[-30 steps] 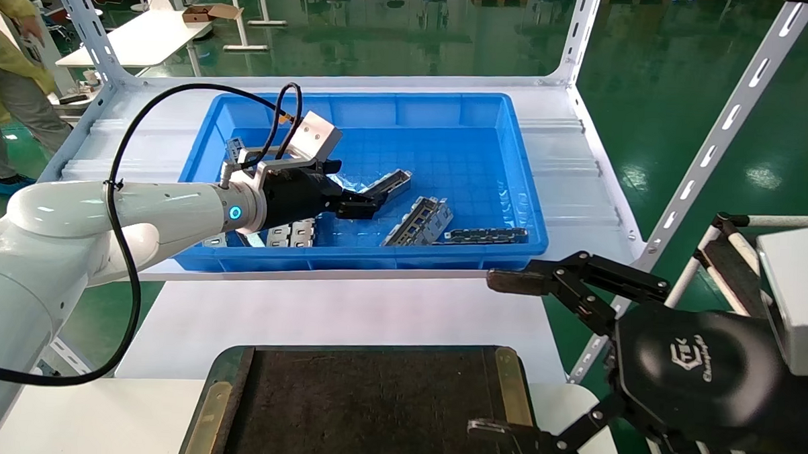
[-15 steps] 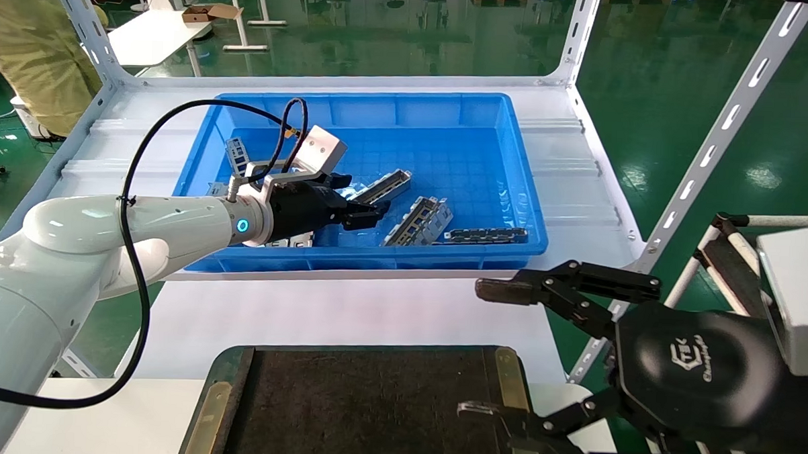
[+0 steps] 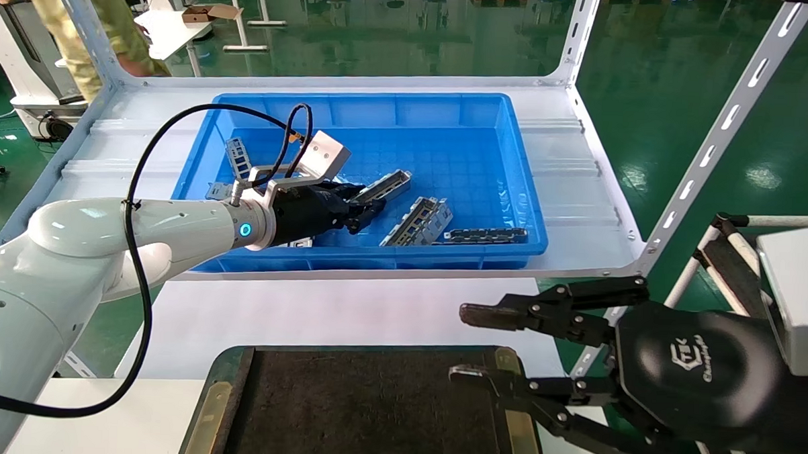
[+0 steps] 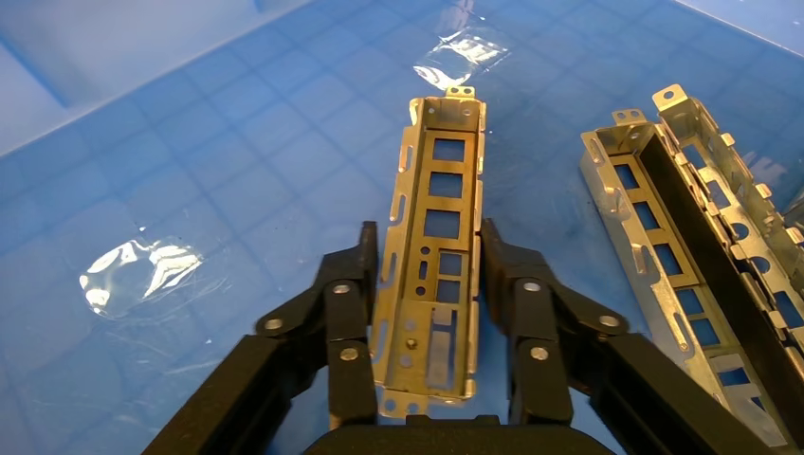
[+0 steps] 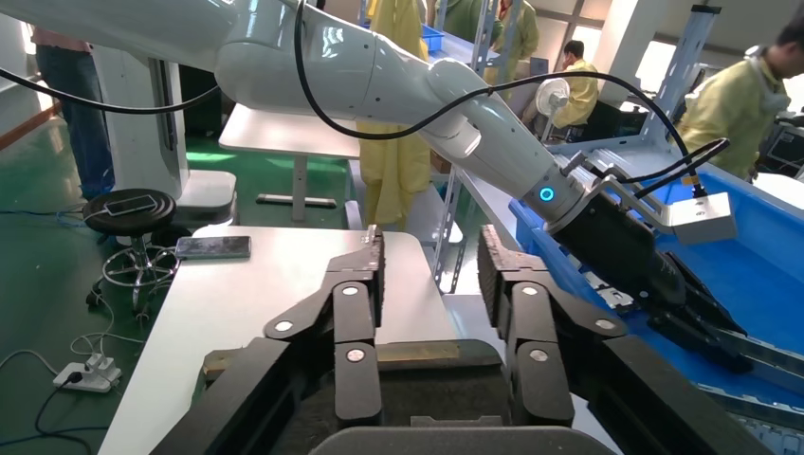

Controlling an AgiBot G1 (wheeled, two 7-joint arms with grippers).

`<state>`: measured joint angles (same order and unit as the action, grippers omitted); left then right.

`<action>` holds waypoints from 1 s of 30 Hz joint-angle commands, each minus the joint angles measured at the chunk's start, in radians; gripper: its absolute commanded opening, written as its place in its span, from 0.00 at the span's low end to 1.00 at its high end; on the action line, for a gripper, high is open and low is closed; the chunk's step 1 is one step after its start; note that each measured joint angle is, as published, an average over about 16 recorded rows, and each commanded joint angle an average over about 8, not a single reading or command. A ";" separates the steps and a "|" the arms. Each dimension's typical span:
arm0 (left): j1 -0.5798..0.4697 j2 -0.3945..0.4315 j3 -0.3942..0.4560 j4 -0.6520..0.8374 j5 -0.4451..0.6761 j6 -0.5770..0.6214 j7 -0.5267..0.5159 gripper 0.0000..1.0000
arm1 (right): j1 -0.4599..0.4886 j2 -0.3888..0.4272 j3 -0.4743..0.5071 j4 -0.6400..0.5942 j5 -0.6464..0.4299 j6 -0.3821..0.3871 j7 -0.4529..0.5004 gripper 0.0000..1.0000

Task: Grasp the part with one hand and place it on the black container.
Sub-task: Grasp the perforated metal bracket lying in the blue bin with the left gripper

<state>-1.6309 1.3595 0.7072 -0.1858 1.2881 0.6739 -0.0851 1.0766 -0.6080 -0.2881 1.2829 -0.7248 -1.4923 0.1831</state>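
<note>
The part (image 3: pixel 388 185), a long silver trough-shaped bracket with rectangular cut-outs, lies in the blue bin (image 3: pixel 376 259). My left gripper (image 3: pixel 363 212) reaches into the bin. In the left wrist view its two fingers stand at both long sides of the part (image 4: pixel 441 190), and the left gripper (image 4: pixel 427 237) is still closing on it. The black container (image 3: pixel 370 414), a flat dark tray with brass side strips, lies at the near table edge. My right gripper (image 3: pixel 464 343) hangs open and empty over its right corner, and also shows in the right wrist view (image 5: pixel 431 256).
Two more brackets (image 3: pixel 419 221) lie beside the part, also seen in the left wrist view (image 4: pixel 664 246). A dark chain-like strip (image 3: pixel 488 235) lies at the bin's near right. Flat plates (image 3: pixel 238 155) sit at its left. White shelf posts (image 3: pixel 709 157) stand at the right.
My left gripper has come down slightly and its fingers are closing onto the part's sides. My right gripper's fingers have come closer together and shifted left, still apart.
</note>
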 commanded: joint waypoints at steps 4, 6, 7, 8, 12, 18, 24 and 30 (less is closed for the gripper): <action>-0.002 -0.001 0.015 -0.001 -0.013 0.001 0.000 0.00 | 0.000 0.000 0.000 0.000 0.000 0.000 0.000 0.00; -0.006 -0.002 0.019 -0.003 -0.019 0.005 0.006 0.00 | 0.000 0.000 0.000 0.000 0.000 0.000 0.000 0.00; -0.008 -0.003 0.021 -0.004 -0.022 0.009 0.010 0.00 | 0.000 0.000 -0.001 0.000 0.000 0.000 0.000 0.00; -0.011 -0.004 0.023 -0.006 -0.025 0.012 0.015 0.00 | 0.000 0.000 -0.001 0.000 0.000 0.000 0.000 0.00; -0.029 -0.010 0.027 -0.008 -0.038 0.039 0.041 0.00 | 0.000 0.000 -0.001 0.000 0.001 0.000 0.000 0.00; -0.070 -0.035 0.021 -0.003 -0.062 0.136 0.101 0.00 | 0.000 0.001 -0.001 0.000 0.001 0.001 -0.001 0.00; -0.109 -0.086 0.006 0.000 -0.092 0.293 0.162 0.00 | 0.000 0.001 -0.002 0.000 0.001 0.001 -0.001 0.00; -0.123 -0.141 -0.006 -0.019 -0.119 0.452 0.197 0.00 | 0.000 0.001 -0.002 0.000 0.001 0.001 -0.001 0.00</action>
<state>-1.7469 1.2195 0.7032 -0.2110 1.1713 1.1197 0.1005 1.0771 -0.6071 -0.2901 1.2828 -0.7234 -1.4914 0.1821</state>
